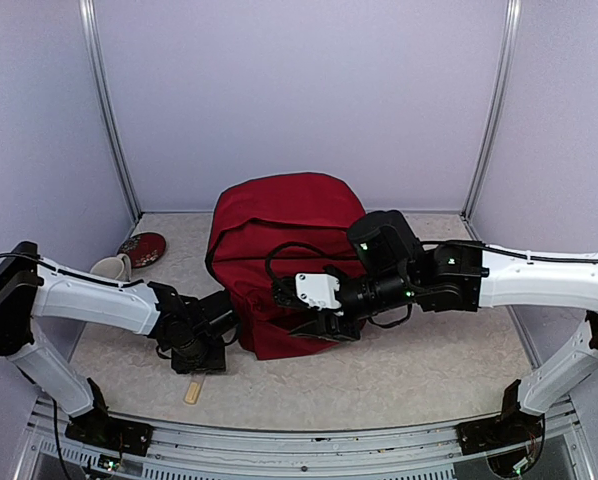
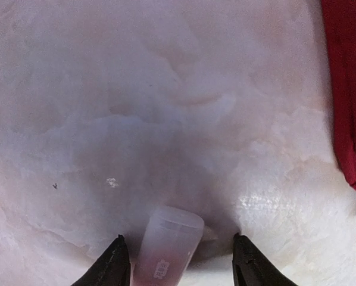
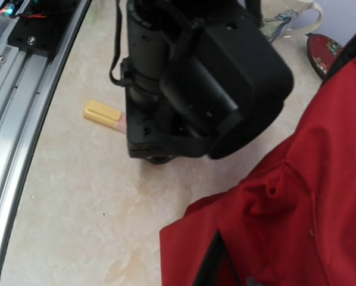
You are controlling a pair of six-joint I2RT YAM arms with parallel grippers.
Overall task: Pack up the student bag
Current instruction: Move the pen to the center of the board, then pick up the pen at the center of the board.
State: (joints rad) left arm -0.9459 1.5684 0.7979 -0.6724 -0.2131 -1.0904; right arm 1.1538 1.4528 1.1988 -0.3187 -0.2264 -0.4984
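Student bag [image 1: 279, 240]: you have it in the middle of the table [image 1: 429, 370], its bulk towards the far side. The dark red fabric is slumped and creased along the near edge.

Left gripper [image 2: 181, 263]: low over the table, just left of the bag's near-left corner. The fingers [image 2: 115, 265] are spread apart. A small stick [image 2: 166, 250] lies flat between them. Your left wrist view shows its pale, translucent end, close to the left finger and with a clear gap to the right one. It is not clamped. From the top and right wrist views, the stick's yellow end pokes out on the near side of the gripper body.

Right gripper [image 1: 314, 325]: pressed up against the near face of the bag, arm reaching in from the right. You cannot tell from any view whether its fingers are apart or together. The right wrist camera shows red fabric, a black strip at the bottom edge, and the left arm's wrist.

Far left of the table: a mug [image 1: 110, 267] and, just beyond it, a red dish [image 1: 142, 249], both well apart from the bag.
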